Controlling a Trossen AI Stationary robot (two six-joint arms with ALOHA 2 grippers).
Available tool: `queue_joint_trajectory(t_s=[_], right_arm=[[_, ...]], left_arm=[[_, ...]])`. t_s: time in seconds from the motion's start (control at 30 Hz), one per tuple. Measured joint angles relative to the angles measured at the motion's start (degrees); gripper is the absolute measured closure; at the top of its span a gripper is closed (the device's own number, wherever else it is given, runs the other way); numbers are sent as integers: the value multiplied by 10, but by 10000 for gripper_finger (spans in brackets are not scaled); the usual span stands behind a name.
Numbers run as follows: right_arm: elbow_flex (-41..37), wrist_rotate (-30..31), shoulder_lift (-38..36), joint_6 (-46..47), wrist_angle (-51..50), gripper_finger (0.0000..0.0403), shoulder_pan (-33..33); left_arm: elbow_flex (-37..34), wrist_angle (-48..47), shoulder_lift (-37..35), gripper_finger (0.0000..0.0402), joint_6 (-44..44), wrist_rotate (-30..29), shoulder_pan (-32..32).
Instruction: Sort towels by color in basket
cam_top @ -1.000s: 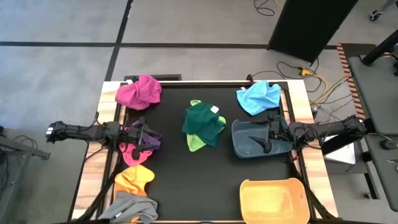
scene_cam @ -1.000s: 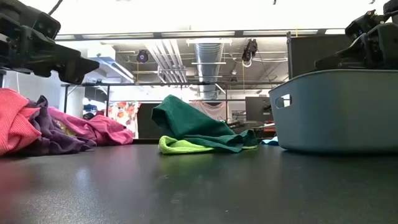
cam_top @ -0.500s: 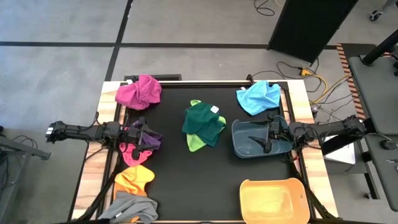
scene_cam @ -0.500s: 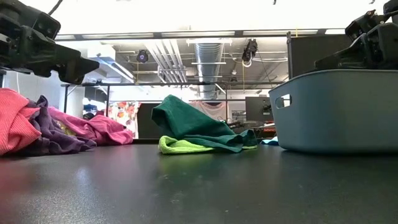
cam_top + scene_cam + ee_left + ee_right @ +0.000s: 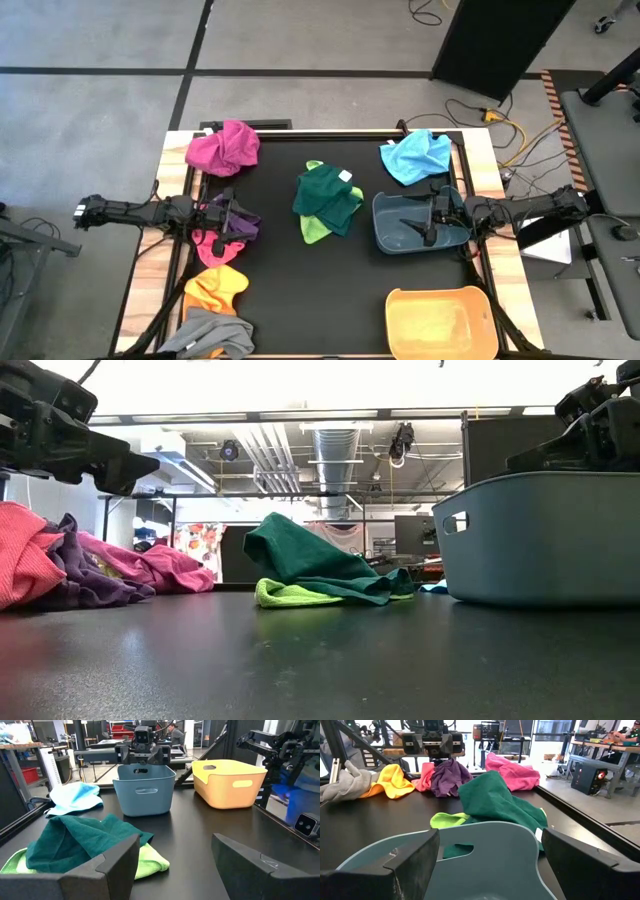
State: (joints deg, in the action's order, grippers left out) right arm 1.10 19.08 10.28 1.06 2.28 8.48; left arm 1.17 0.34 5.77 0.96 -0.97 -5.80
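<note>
Several towels lie loose on the black table. A magenta towel (image 5: 223, 147) is at the far left and a light blue one (image 5: 415, 156) at the far right. In the middle a dark green towel (image 5: 328, 192) rests on a lime one (image 5: 318, 230). Purple (image 5: 238, 225), pink (image 5: 208, 246), orange-yellow (image 5: 215, 288) and grey (image 5: 212, 335) towels run along the left side. My left gripper (image 5: 228, 215) stands open, level, just above the purple and pink towels (image 5: 85, 575). My right gripper (image 5: 428, 220) stands open over the blue-grey basket (image 5: 400, 235).
A yellow basket (image 5: 438, 322) stands at the near right corner, in front of the blue-grey basket (image 5: 144, 790). Bare black table lies between the green pile (image 5: 310, 560) and the near edge. Wooden table borders run along both sides.
</note>
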Motion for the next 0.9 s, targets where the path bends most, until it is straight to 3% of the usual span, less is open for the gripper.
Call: queue_joint_trajectory(t_s=[0.63,0.9], right_arm=[[0,0,0,0,0,60,0],[0,0,0,0,0,60,0]], left_arm=[[0,0,0,169,0,0,0],[1,35,1,169,-3,-110,0]])
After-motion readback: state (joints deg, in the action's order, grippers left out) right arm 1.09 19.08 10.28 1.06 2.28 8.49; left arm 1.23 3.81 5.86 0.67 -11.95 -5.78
